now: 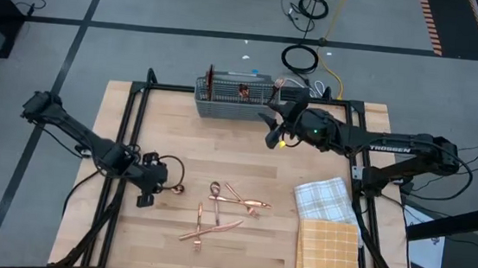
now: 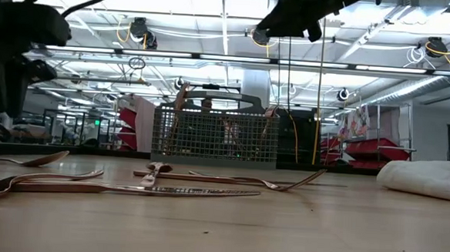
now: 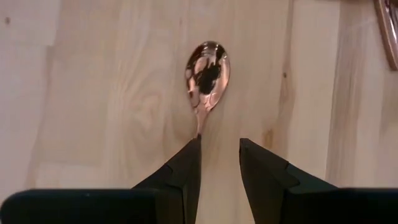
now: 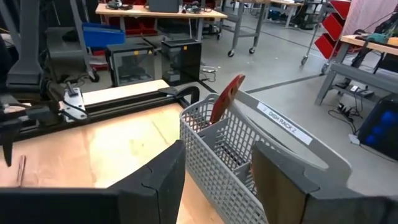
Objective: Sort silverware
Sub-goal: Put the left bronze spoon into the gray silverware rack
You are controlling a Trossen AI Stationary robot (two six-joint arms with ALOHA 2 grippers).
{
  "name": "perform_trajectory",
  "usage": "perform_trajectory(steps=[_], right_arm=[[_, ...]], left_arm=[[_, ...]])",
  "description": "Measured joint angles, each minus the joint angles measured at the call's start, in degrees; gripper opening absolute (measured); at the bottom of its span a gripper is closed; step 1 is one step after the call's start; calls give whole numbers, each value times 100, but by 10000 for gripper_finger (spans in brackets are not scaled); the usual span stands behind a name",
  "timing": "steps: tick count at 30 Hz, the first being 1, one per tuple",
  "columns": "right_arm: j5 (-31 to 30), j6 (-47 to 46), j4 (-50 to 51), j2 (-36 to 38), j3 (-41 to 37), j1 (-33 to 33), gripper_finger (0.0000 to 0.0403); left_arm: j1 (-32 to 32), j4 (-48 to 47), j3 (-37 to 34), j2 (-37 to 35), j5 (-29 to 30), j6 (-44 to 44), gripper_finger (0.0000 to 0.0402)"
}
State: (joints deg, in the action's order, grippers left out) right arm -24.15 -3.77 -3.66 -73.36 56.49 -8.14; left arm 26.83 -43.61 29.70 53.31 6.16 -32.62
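The grey mesh caddy point(image 4: 230, 149) at the desk's point(image 1: 238, 247) far edge bears a white label reading "DISH RACK 2". Right arm is marked "TROSSEN". Right gripper point(image 4: 214, 177) hovers beside the caddy, fingers parted, empty. Left gripper point(image 3: 219, 163) hangs released over one copper spoon point(image 3: 207, 74) lying flat. Roughly five copper pieces point(image 1: 219, 210) lie mid-desk; two checked cloths point(image 1: 326, 224) lie nearby.

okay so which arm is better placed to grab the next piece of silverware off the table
Probably the left. The left gripper hangs directly over a spoon lying on the table, jaws parted beside its handle. The right gripper is up by the grey mesh caddy, away from the loose pieces.
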Motion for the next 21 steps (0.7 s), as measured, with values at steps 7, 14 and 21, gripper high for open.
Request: perform_trajectory(steps=[7,14,21], right_arm=[[12,-2,120,-2,0,1,171],[21,-8,192,-2,0,2,171],[49,-133,199,-2,0,2,171]], left_arm=[[-78,538,-217,372,93,265,114],[-173,589,-219,812,-18,456,114],[-173,803,-217,1226,-18,466,114]])
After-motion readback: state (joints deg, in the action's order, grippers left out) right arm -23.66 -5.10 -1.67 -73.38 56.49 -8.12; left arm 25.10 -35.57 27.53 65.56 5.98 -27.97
